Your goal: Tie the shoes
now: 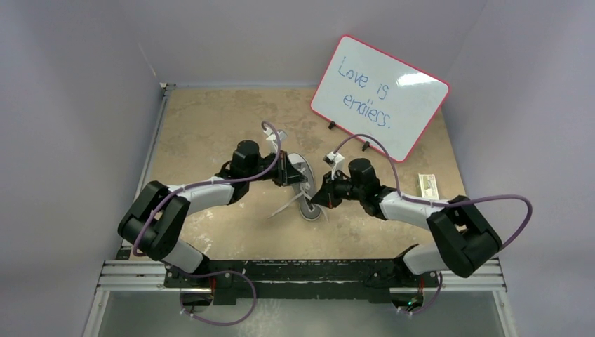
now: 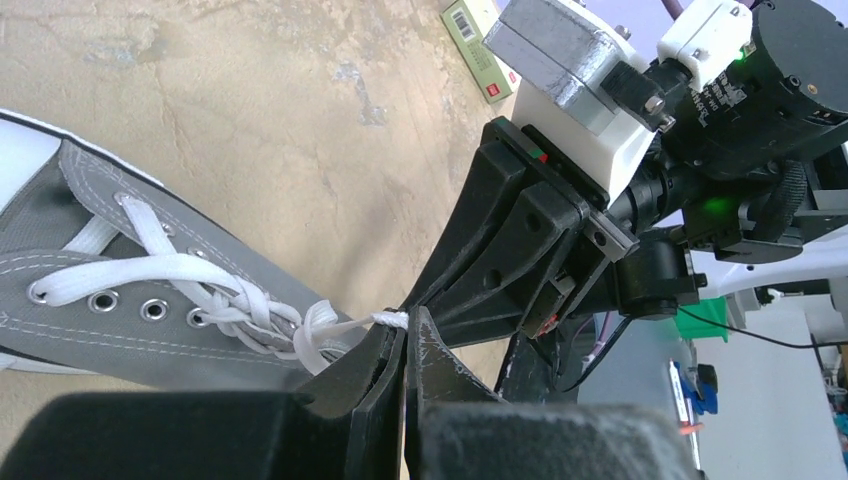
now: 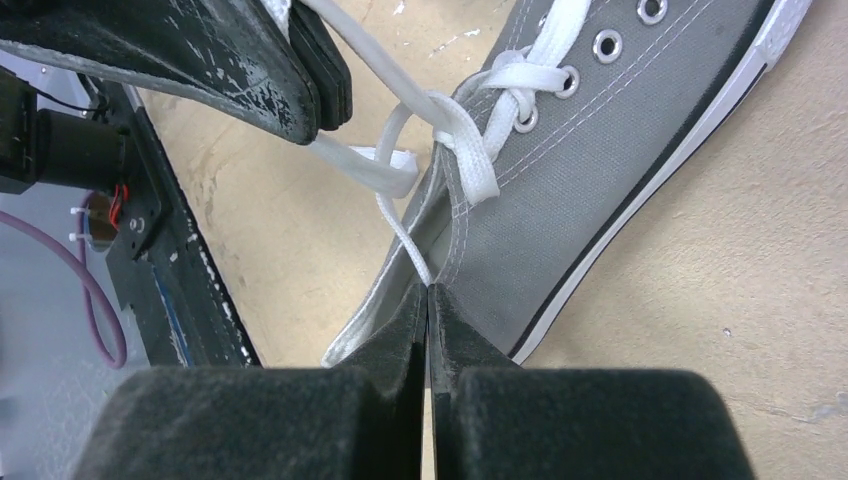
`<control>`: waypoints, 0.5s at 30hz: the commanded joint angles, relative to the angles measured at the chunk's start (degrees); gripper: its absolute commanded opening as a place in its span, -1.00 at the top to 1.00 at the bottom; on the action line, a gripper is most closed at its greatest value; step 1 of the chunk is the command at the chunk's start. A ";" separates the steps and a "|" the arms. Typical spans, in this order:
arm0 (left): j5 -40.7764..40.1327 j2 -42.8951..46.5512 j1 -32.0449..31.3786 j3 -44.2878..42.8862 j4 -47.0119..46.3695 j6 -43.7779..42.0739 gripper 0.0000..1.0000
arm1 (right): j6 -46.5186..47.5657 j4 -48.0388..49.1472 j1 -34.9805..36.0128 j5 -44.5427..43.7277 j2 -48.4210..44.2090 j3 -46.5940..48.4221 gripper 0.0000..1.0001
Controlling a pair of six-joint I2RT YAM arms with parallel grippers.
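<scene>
**Grey sneaker mid-table, both claws pinching its laces**

The grey canvas low-top sneaker (image 1: 304, 188) stands on its white sole in the middle of the tan table (image 1: 210, 119). Its long axis runs from 12 to 6 o'clock in the overhead view, tilted slightly: the white toe cap points to about 11 o'clock and the heel opening to 5. The white laces (image 3: 470, 150) cross in a loose knot at the eyelets nearest the opening. The left gripper (image 2: 405, 335), at the shoe's 10 o'clock side, is clamped tight on one strand. The right gripper (image 3: 428, 300), at its 3 o'clock side, is closed on a thin strand. A lace tail trails toward 8 o'clock. A whiteboard (image 1: 379, 98) leans at 1 o'clock, and a small box (image 1: 427, 186) lies at 3 o'clock.
</scene>
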State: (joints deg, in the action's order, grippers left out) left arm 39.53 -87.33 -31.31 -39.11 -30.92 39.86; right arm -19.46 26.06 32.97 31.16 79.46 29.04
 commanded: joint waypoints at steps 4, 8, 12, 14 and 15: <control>-4.15 5.44 -0.08 2.83 2.13 -3.65 1.00 | 0.42 -1.38 -0.16 2.49 1.73 2.89 1.00; -6.56 7.95 -0.15 6.24 3.03 -3.99 1.00 | -1.06 -0.60 -0.19 2.22 2.75 2.83 1.00; -7.43 7.83 -0.15 10.19 -0.48 -1.99 1.00 | -0.95 -0.82 -0.19 2.51 3.88 4.05 1.00; -8.04 7.75 -0.15 11.07 -1.58 -1.56 1.00 | -0.93 -1.01 -0.19 2.19 4.02 4.30 1.00; -8.52 7.85 -0.15 11.44 -2.05 -1.49 1.00 | -0.96 -1.12 -0.19 2.05 4.02 4.29 1.00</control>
State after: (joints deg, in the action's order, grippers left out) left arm 33.10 -80.36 -31.31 -29.06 -28.21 37.98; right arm -20.14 24.64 32.93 32.60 83.33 31.09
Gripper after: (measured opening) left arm 0.006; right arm 0.004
